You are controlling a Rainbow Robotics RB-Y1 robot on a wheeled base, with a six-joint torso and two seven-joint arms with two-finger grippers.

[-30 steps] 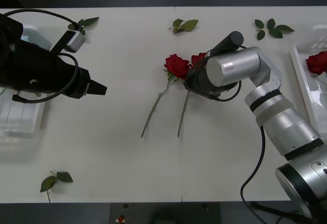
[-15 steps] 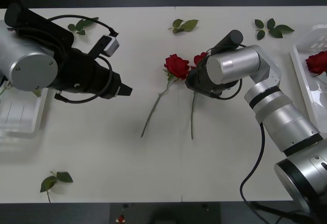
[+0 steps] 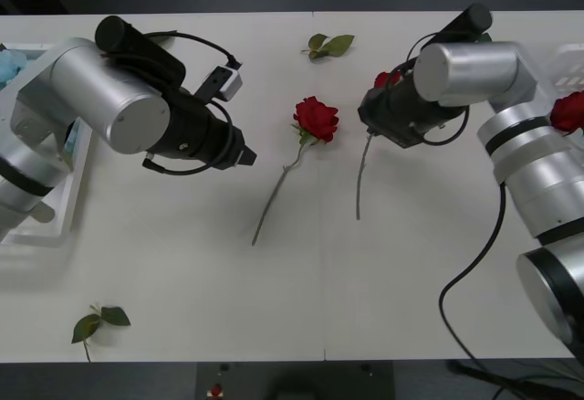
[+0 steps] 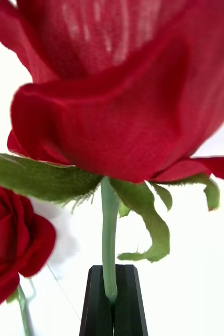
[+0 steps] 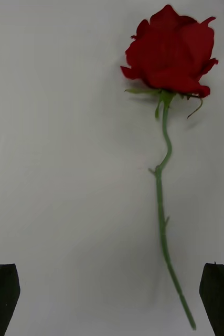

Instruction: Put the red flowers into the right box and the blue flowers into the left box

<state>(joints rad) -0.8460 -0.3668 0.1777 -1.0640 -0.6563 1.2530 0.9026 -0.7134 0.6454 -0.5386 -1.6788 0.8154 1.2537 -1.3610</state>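
Since a second ago the right gripper has carried its red rose off toward the robot's right, away from the middle of the table, and the left gripper has swung in from the left side to hang beside the rose that lies flat. Black fingers of the right gripper are clamped on the thin green stem just under the bloom, and in the front view that stem dangles down beneath the wrist, with a little of the red bloom showing by the arm. Black fingers of the left gripper stand wide apart, grasping nothing, with the lying rose between them farther off and its stem running back toward the gripper. Another red rose rests in the right box at the table's right edge. At the left edge, the left box holds a bit of the blue flowers in its far corner. Loose leaf sprigs lie near the far edge and near the front left corner
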